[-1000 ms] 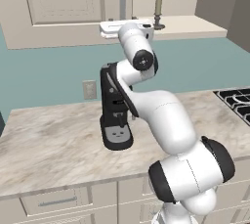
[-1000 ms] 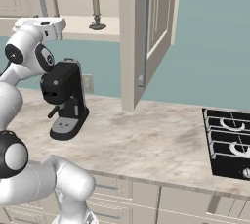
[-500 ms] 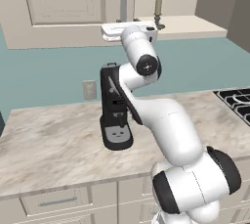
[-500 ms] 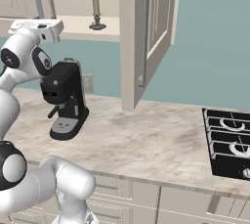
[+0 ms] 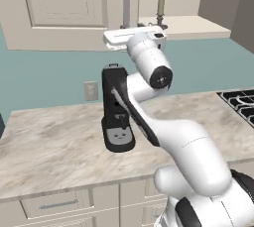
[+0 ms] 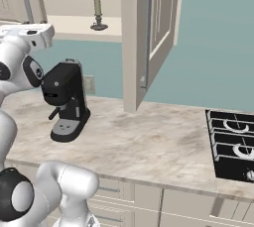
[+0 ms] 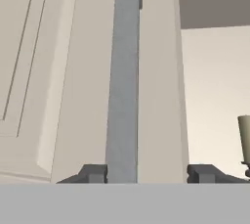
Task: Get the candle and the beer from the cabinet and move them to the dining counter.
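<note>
The two-finger gripper point(image 7: 149, 173) brackets the beige cabinet's point(image 5: 64, 10) left-door grey bar handle point(image 7: 123, 81), jaws apart, nothing clamped. Next (presumably): draw the door further open; beige taper candle point(image 6: 97, 13) waits right of it.

Cabinet point(image 5: 64, 8): beige panelled doors; bar handle point(image 7: 123, 86) flat grey; shelf interior point(image 6: 74, 23) lighter cream. Candle point(image 6: 97, 5): pale beige-olive taper; holder point(image 6: 98, 24) dark metallic grey. Wall point(image 6: 208, 47): muted teal; wall outlet point(image 5: 91, 91) off-white. Worktop point(image 5: 54, 146): beige-grey stone, marbled with darker brown veining. Coffee machine point(image 6: 67, 99): black body, grey drip tray. Drawer fronts point(image 5: 54, 203): cream with grey pulls. Stove point(image 6: 233, 144): black with grey burner rings. Robot arm point(image 5: 183, 141): glossy white with dark grey joint caps. Hand point(image 7: 146, 174): fingertips point(image 7: 95, 173) dark grey.
</note>
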